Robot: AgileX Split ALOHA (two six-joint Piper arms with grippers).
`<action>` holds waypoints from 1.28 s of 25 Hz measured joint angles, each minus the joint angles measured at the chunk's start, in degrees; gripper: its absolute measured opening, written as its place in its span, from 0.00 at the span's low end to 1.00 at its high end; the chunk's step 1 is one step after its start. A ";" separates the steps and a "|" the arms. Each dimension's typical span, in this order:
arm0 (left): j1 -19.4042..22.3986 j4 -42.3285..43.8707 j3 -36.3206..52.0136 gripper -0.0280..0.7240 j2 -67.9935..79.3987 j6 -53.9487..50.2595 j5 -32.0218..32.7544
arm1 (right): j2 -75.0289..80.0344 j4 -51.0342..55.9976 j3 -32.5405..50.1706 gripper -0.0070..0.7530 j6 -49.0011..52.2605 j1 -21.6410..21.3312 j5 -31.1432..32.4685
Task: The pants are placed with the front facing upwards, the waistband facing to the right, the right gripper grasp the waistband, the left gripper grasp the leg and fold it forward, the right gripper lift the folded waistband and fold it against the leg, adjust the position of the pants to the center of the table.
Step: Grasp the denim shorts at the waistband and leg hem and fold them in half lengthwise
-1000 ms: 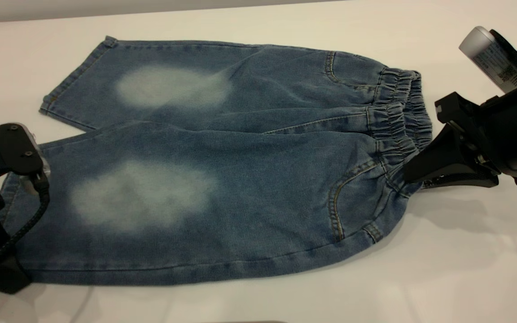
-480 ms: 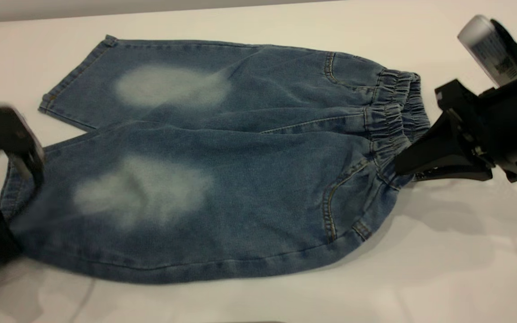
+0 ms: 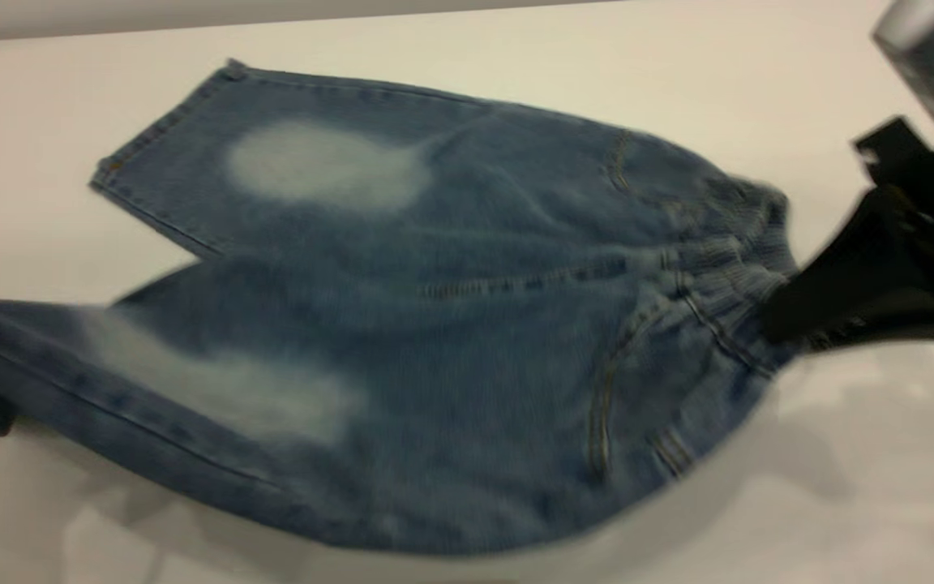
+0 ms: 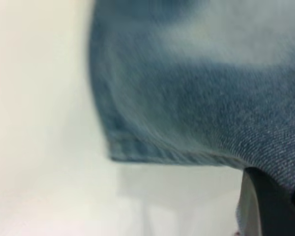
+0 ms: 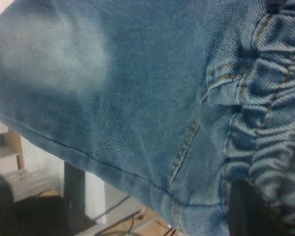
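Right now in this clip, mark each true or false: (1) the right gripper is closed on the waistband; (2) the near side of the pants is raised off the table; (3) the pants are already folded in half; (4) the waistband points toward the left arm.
1. True: the right gripper is shut on the waistband.
2. True: the near edge of the pants hangs above the table, casting a shadow beneath.
3. False: both legs lie spread apart, and the far leg rests flat.
4. False: the waistband faces the right arm.

Faded blue denim pants [image 3: 451,341] lifted off table [image 3: 799,65], waistband [image 3: 726,268] rightward.
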 joint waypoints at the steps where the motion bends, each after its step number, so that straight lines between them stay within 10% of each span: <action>1: 0.00 0.00 0.05 0.07 -2.61 -0.73 1.21 | -2.27 -0.58 1.21 0.08 0.87 0.00 0.13; 10: 0.00 3.05 -1.16 0.08 -11.89 -7.67 -6.24 | -13.98 -2.57 2.79 0.08 14.75 0.00 -0.47; 32: -0.33 2.91 -35.84 0.10 36.47 -7.85 -16.04 | 2.99 20.95 -6.26 0.08 32.51 0.00 -11.44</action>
